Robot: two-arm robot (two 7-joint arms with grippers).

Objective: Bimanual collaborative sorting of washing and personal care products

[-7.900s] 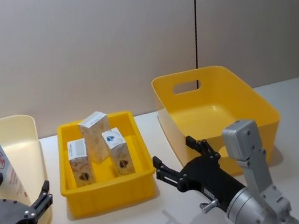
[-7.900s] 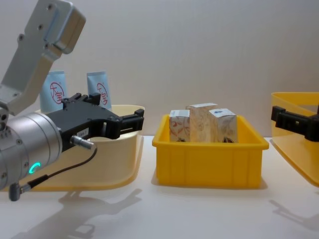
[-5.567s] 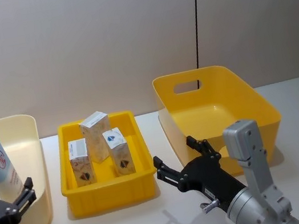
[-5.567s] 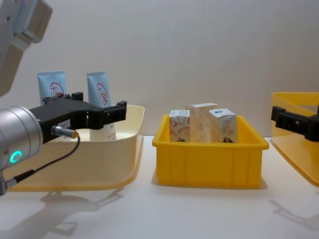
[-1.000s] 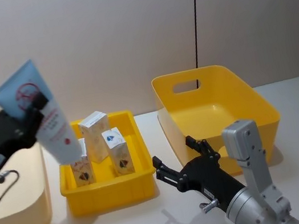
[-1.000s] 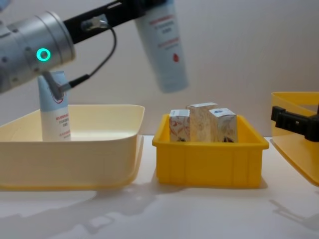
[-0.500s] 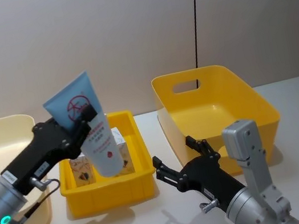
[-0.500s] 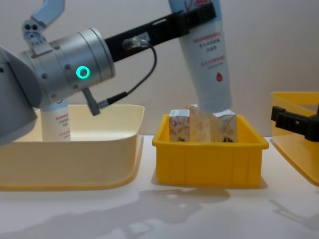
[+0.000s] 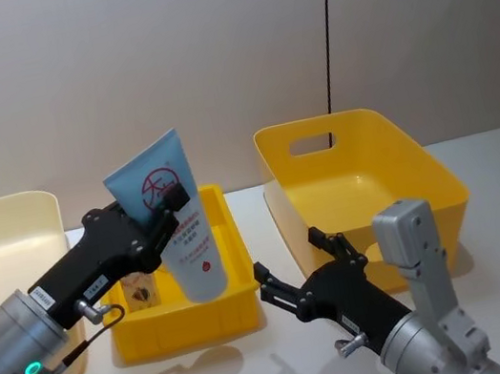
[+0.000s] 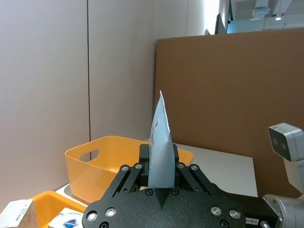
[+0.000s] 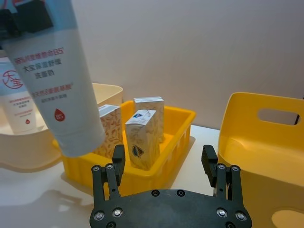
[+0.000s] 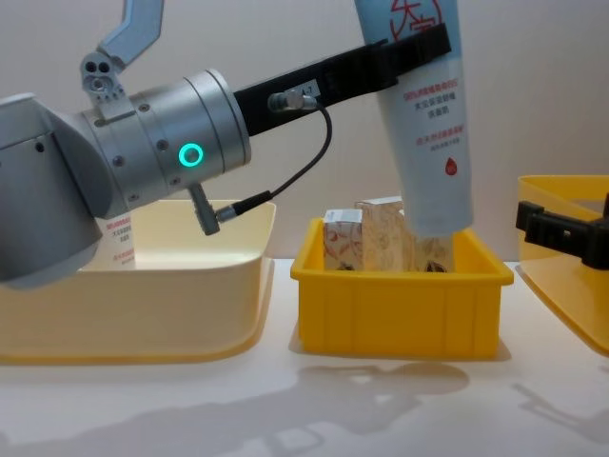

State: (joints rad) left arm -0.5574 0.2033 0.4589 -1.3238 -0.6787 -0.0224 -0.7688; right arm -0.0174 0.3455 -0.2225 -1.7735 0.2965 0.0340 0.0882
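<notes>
Tube (image 9: 180, 226), pale blue w/ red logo, hangs cap-down over the small yellow tray (image 9: 185, 322), close by the cartons (image 12: 379, 228). We see the left gripper (image 9: 164, 207) clamped on its upper end. Right gripper (image 9: 288, 256) sits low, jaws wide & empty, btwn tray & big yellow bin (image 9: 426, 166).

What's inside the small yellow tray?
Three small white cartons with reddish swirls stand inside. The pale-blue squeeze tube in the left claw hides part of them and anything behind; the right claw hovers open nearby.
</notes>
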